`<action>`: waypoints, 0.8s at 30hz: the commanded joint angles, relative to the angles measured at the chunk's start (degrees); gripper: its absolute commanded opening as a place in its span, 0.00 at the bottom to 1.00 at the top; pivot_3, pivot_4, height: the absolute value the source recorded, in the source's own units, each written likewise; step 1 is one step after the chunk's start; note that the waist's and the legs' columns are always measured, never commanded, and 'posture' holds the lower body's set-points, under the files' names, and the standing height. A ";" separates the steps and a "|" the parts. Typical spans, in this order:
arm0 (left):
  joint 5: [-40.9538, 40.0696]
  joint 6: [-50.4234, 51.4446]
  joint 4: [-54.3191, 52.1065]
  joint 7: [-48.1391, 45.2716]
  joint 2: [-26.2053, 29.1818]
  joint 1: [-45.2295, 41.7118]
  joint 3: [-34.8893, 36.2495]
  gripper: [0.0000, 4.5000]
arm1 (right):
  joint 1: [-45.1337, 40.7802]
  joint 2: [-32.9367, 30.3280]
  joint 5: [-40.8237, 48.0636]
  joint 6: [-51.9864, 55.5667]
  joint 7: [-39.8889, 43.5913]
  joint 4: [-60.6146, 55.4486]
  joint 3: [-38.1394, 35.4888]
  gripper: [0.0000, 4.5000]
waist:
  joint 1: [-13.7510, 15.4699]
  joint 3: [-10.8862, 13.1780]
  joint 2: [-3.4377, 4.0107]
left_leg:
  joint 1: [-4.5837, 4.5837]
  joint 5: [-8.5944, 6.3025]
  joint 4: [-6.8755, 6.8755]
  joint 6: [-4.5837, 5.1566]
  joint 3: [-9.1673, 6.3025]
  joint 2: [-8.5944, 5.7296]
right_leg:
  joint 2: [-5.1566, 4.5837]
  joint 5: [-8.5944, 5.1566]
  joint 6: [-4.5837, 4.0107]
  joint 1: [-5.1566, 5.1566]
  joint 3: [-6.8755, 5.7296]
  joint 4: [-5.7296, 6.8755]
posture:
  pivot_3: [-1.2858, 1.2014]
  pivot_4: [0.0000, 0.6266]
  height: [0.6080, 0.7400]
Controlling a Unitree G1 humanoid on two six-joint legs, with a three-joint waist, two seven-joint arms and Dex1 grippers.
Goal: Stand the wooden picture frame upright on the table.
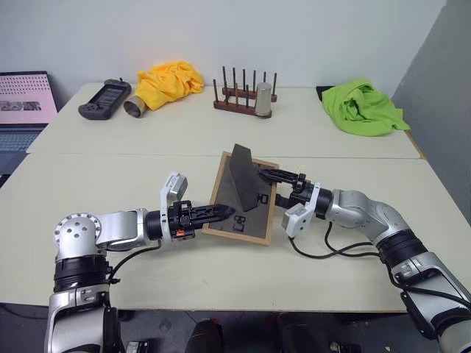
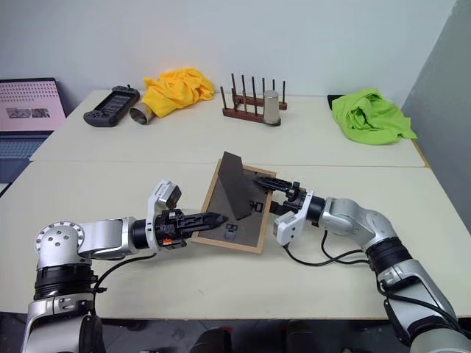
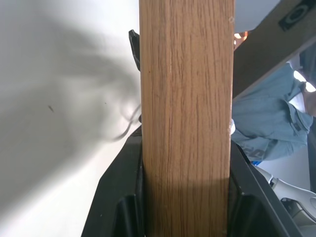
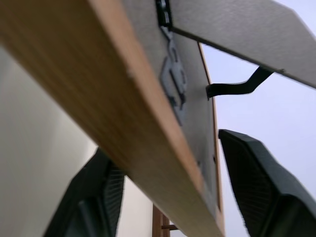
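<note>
Near counter [image 1: 110,169] centre, wooden picture frame [image 1: 243,209] was held tilted, back up, stand folded out. Left hand [image 1: 221,212] was clamped on its near-left edge; right hand [image 1: 274,176] straddled far-right edge, fingers not closed.

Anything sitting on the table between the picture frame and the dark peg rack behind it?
No. In the left eye view, the table is bare between the wooden picture frame and the peg rack, apart from a seam line.
</note>
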 commanded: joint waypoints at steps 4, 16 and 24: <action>-4.11 -4.39 -2.44 1.29 3.35 0.86 -1.36 0.63 | -0.04 -0.81 6.16 -1.45 1.49 -1.10 -1.76 0.31 | 0.02 0.00 0.00 | 0.01 0.00 0.00 0.01 -0.01 0.00 | 0.00 0.00 0.00 0.00 -0.01 0.00 | 0.52 0.24 1.00; 12.71 -15.15 -13.19 -9.30 16.21 -0.56 2.68 1.00 | 5.60 1.32 51.28 26.68 33.21 -11.34 -3.37 0.30 | -0.14 0.03 -0.02 | 0.02 -0.01 -0.02 0.03 -0.02 0.04 | 0.00 0.00 -0.01 0.05 -0.02 -0.03 | 0.52 0.24 1.00; 37.00 -34.74 -30.57 -11.18 14.32 6.61 -2.44 1.00 | -1.00 10.00 73.97 71.84 40.89 -10.99 -11.15 0.30 | 0.28 0.04 0.00 | 0.01 -0.05 -0.02 0.09 -0.01 0.06 | 0.02 0.00 -0.02 0.03 -0.04 -0.01 | 0.52 0.24 1.00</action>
